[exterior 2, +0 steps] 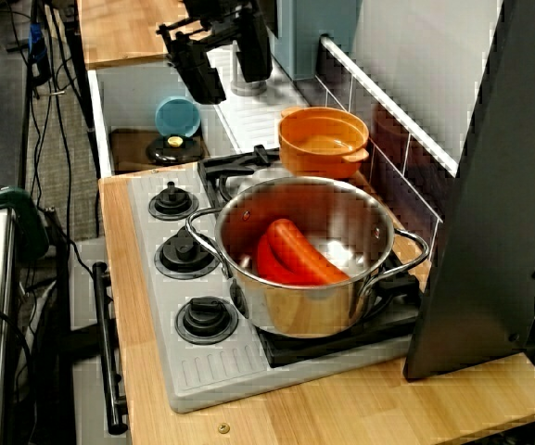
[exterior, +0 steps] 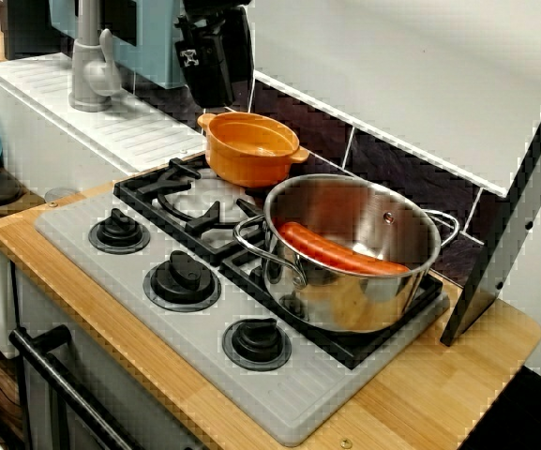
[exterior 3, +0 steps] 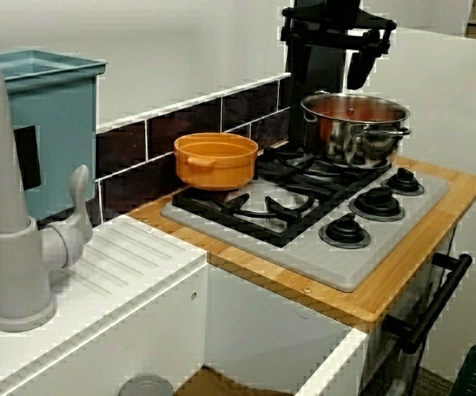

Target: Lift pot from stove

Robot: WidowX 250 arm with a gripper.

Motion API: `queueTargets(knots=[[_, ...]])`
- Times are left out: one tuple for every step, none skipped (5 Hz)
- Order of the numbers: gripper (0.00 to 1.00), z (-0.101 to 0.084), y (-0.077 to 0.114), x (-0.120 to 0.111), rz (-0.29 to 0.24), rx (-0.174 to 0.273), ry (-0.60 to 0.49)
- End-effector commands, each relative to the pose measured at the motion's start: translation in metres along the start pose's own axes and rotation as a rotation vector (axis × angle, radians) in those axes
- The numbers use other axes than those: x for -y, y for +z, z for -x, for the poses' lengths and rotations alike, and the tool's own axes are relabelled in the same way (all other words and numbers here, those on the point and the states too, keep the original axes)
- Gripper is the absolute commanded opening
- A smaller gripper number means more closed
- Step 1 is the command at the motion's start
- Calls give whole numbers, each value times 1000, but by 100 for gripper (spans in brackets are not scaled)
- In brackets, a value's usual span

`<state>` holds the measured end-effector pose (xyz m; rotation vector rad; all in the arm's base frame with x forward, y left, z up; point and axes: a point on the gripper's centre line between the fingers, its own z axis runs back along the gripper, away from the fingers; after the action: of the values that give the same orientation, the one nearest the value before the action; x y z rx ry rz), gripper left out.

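The small orange pot [exterior: 249,148] stands empty on the back left burner of the grey stove [exterior: 279,394], close to the tiled back wall. It also shows in the side view [exterior 2: 323,141] and the sink-side view [exterior 3: 215,159]. My black gripper [exterior: 212,89] hangs well above the stove, apart from the pot, with its fingers [exterior 2: 197,79] spread and nothing between them. It also shows at the top of the sink-side view [exterior 3: 332,70]. The stove shows in the other views too [exterior 2: 202,371] [exterior 3: 361,264].
A large steel pot [exterior: 350,253] holding a red sausage [exterior: 340,251] fills the right burners, next to the orange pot. A grey faucet [exterior: 87,56], a white drainboard [exterior: 148,131] and a sink with a blue bowl [exterior 2: 176,116] lie left. A dark slanted panel [exterior 2: 490,185] stands right.
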<state>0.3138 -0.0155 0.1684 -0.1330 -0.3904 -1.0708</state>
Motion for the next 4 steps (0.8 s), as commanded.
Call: queueTargets(knots=[[100, 17, 9, -45, -79, 95, -118], [100, 20, -1, -63, -72, 103, -81], [100, 12, -16, -75, -90, 99, -54], [100, 7, -38, -76, -123, 84, -32]])
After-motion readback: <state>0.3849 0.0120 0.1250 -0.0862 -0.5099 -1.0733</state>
